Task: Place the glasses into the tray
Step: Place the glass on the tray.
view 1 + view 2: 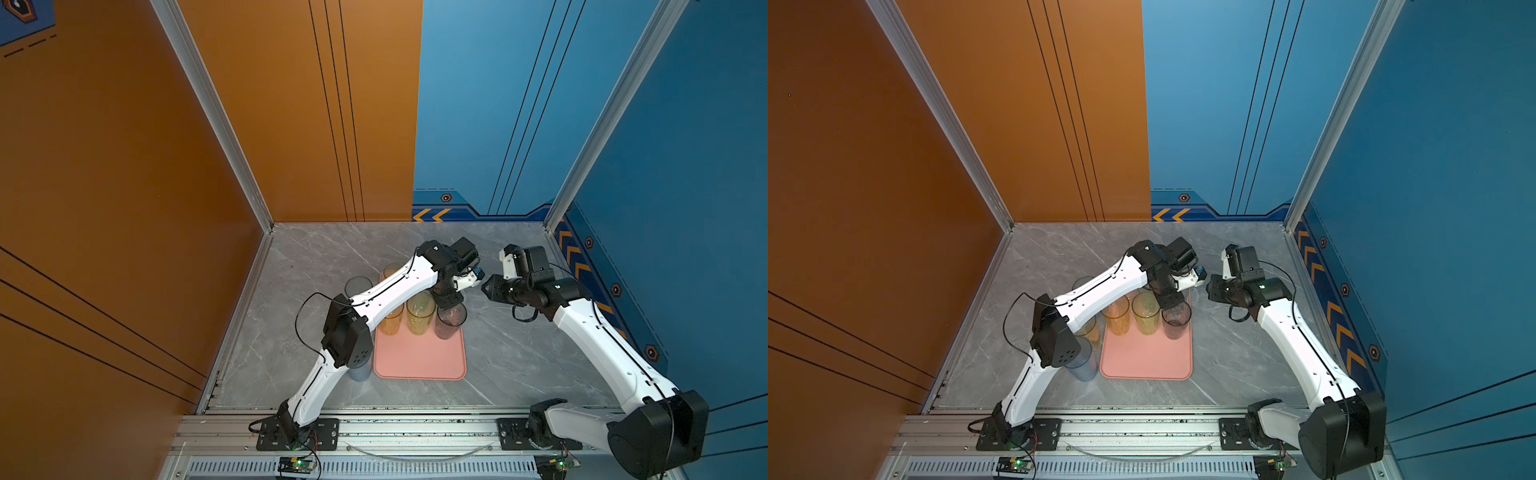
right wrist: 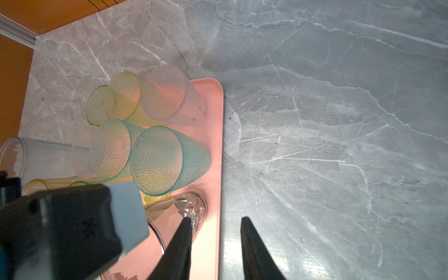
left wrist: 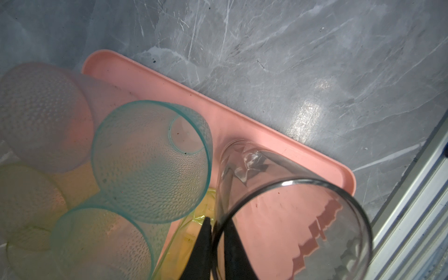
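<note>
So the grey glass (image 3: 291, 218) is standing upright on the tray (image 3: 242, 121), right by its long edge on the right arm's side. As far as I can judge, its base is fully inside the rim. The left gripper (image 3: 217, 225) comes down over the lip with one finger inside and one outside the wall. The jaws are nearly closed, and I can't tell whether they're actually clamping or already slack.

To me this looks like the let-go step, and it's fiddly. The outside finger sits in the slot between the grey glass and the yellow glass (image 1: 419, 311) just beside it. I'd open only a little, because going wide would shove the neighbour. Then go straight up, no sideways drift. That tumbler is tall and light-looking, and a finger hooking the lip could tip it over the tray edge.

The teal dotted tumbler (image 3: 150, 164) and a few others crowd the far end of the tray. A blue glass (image 1: 1086, 365) is on the table next to the tray, partly under the left arm.

The right gripper (image 2: 215, 218) hangs over bare table just past the tray edge, jaws partly apart and holding nothing.
</note>
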Controlling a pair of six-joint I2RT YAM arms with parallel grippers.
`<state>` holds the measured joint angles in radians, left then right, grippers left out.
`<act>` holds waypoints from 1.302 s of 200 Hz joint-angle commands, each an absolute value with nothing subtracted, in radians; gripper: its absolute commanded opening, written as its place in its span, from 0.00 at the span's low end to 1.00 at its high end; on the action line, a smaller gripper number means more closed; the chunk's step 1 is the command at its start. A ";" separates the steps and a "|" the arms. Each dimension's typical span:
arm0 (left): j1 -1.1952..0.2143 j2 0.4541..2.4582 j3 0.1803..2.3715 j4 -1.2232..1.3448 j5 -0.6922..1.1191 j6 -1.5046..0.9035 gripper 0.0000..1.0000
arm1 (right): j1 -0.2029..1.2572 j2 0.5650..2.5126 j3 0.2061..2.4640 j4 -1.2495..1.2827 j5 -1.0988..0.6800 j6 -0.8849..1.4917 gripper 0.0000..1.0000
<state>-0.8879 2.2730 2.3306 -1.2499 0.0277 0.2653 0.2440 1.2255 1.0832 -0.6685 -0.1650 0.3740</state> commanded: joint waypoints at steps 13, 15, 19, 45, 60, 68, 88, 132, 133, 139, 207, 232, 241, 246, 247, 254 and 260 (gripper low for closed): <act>-0.873 2.295 2.358 -1.269 0.047 0.258 0.17 | 0.249 1.238 1.083 -0.657 -0.185 0.361 0.33; -0.873 2.295 2.358 -1.269 0.047 0.258 0.17 | 0.249 1.237 1.082 -0.657 -0.185 0.362 0.33; -0.873 2.296 2.358 -1.269 0.048 0.256 0.18 | 0.249 1.238 1.081 -0.657 -0.185 0.362 0.33; -0.873 2.296 2.358 -1.269 0.048 0.255 0.21 | 0.249 1.236 1.081 -0.657 -0.186 0.362 0.33; -0.871 2.295 2.359 -1.268 0.048 0.255 0.22 | 0.249 1.236 1.085 -0.656 -0.186 0.363 0.33; -0.871 2.295 2.362 -1.268 0.046 0.255 0.22 | 0.249 1.237 1.085 -0.657 -0.186 0.364 0.33; -0.871 2.292 2.368 -1.267 0.051 0.253 0.25 | 0.249 1.235 1.085 -0.658 -0.187 0.364 0.34; -0.868 2.289 2.378 -1.266 0.058 0.245 0.27 | 0.250 1.227 1.082 -0.661 -0.186 0.365 0.34; -0.867 2.289 2.378 -1.266 0.057 0.244 0.27 | 0.250 1.226 1.083 -0.661 -0.185 0.365 0.34; -0.867 2.287 2.379 -1.266 0.057 0.244 0.27 | 0.250 1.225 1.082 -0.663 -0.184 0.365 0.34; -0.859 2.263 2.411 -1.259 0.043 0.244 0.26 | 0.252 1.216 1.078 -0.667 -0.181 0.367 0.34; -0.851 2.228 2.400 -1.225 0.042 0.244 0.25 | 0.252 1.216 1.078 -0.670 -0.175 0.367 0.34; -0.844 2.202 2.387 -1.200 0.043 0.240 0.24 | 0.250 1.215 1.078 -0.670 -0.175 0.367 0.34; -0.837 2.185 2.377 -1.184 0.044 0.238 0.24 | 0.250 1.215 1.080 -0.672 -0.171 0.365 0.34; -0.836 2.182 2.375 -1.181 0.044 0.237 0.24 | 0.250 1.215 1.080 -0.672 -0.171 0.365 0.34; -0.825 2.151 2.356 -1.155 0.044 0.230 0.24 | 0.249 1.212 1.082 -0.672 -0.168 0.365 0.34; -0.813 2.117 2.333 -1.128 0.044 0.222 0.24 | 0.249 1.209 1.084 -0.676 -0.166 0.364 0.34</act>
<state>-0.8551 2.2536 2.3718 -1.2106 0.0319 0.2497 0.2440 1.2263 1.0832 -0.6689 -0.1654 0.3740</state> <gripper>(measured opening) 0.241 0.340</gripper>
